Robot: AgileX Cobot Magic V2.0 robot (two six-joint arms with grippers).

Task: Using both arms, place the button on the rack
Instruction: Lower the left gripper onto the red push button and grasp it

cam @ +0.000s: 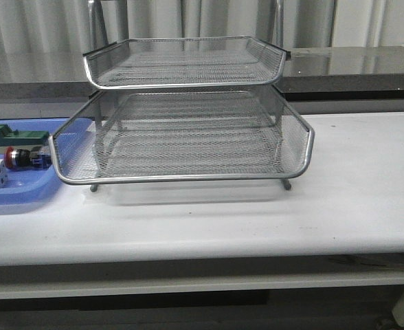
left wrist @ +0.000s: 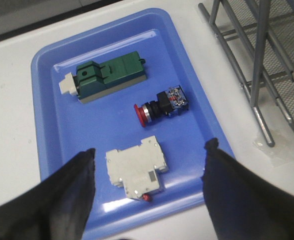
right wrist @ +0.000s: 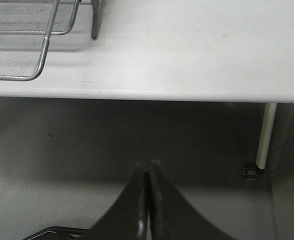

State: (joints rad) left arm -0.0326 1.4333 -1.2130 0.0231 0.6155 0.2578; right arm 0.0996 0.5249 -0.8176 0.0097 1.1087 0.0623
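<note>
Hovering left jaws [left wrist: 149, 187] spread above button [left wrist: 161, 106]; right jaws [right wrist: 148, 172] closed off-table.

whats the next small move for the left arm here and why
Probably lower the open left gripper toward the button and shift to centre it between the fingers. The button lies untouched on its side in the blue tray, between the green block and the white part, beyond the fingertips. The rack holds nothing yet, and the right gripper is shut, off the table edge.

Red-headed button [left wrist: 161, 105] on blue tray [left wrist: 47, 125], silver mesh rack [cam: 181, 137]
</note>
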